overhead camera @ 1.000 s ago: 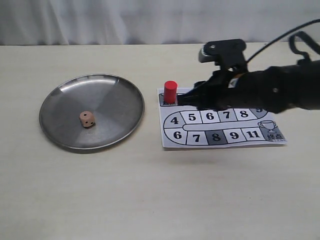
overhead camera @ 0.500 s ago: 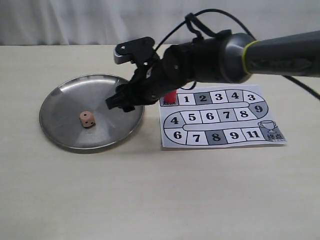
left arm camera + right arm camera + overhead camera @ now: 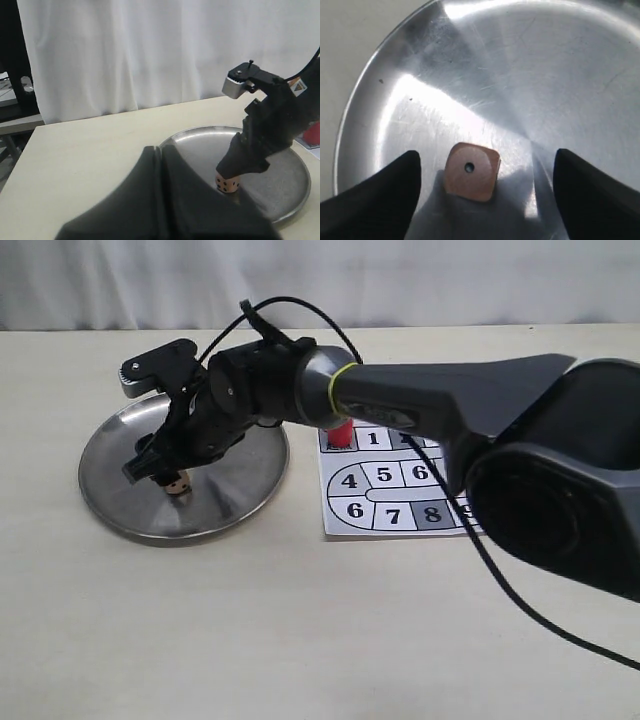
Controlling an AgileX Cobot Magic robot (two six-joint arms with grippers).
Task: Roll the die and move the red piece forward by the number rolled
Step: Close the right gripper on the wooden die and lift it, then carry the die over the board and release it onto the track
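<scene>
**A:** Quick, which step are we on?

**B:** Rolling, I'd say, and only the pick-up part of it. The right end effector [image 3: 152, 464] is over the steel plate [image 3: 232, 472] w/ jaws wide, holding nothing.

**A:** Where's the die?

**B:** The die [image 3: 471, 171] lies flat on the plate between the two fingers, one pip up in the right wrist view. It's just beside one finger [image 3: 385, 195] and farther from the other. I see no contact, but the height above the plate is hard to judge.

**A:** Next move?

**B:** Prob. centre on the die, drop a bit, close, then lift and let it tumble.

**A:** Red piece?

**B:** The red piece [image 3: 341, 433] is upright at the start corner of the board [image 3: 385, 496] on the table, well apart from the right end effector and partly hidden by the arm.

**A:** Left side?

**B:** The left end effector [image 3: 159, 200] is away from the plate. Fingers look pressed together, empty.
</scene>
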